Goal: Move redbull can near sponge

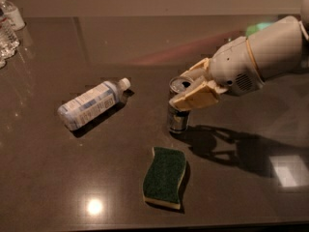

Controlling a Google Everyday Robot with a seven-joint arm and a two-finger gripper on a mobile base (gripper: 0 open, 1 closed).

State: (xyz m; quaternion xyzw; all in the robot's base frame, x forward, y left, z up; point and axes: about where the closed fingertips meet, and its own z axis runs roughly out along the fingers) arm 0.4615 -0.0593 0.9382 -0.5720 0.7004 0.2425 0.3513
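Observation:
The redbull can (177, 120), silver with a pull-tab top, stands upright in the middle of the dark table. My gripper (189, 86) comes in from the right and is shut on the can's upper part, one beige finger in front and one behind. I cannot tell whether the can's base touches the table. The sponge (164, 177), dark green on top with a pale yellow layer below, lies flat a short way in front of the can and slightly to its left.
A clear plastic water bottle (93, 103) with a white cap lies on its side left of the can. More clear bottles (8, 28) stand at the far left back corner. My arm's shadow falls on the table (241, 149) to the right of the can.

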